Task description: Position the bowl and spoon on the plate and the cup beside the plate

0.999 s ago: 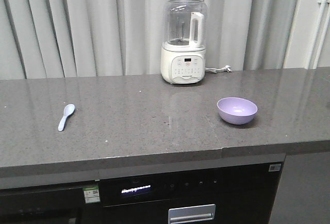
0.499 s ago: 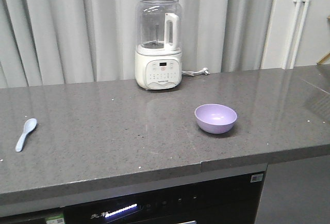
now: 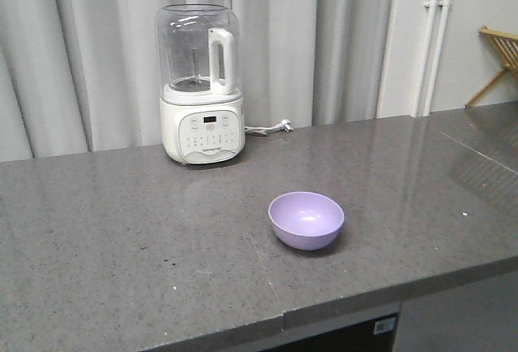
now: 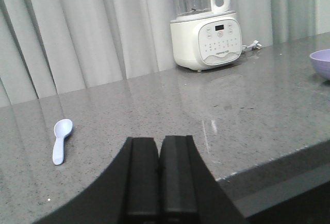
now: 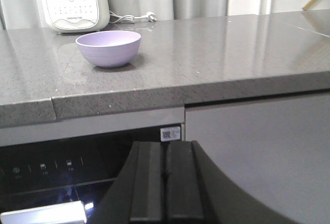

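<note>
Well behind bowl (image 3: 306, 220): blender (image 3: 201, 125), cord (image 3: 267, 129) trailing right.

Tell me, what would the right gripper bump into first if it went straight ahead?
Probably the dark appliance front under the grey speckled stone counter, or that counter's edge. The shut black right gripper points lower than the small round lavender plastic bowl. Depth is unclear.

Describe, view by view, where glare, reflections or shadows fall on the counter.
Front view: the counter mirrors the wall at its right end, soft shadow under the bowl. Left wrist view: white glare streaks before the blender. Right wrist view: sheen right of the bowl.
</note>
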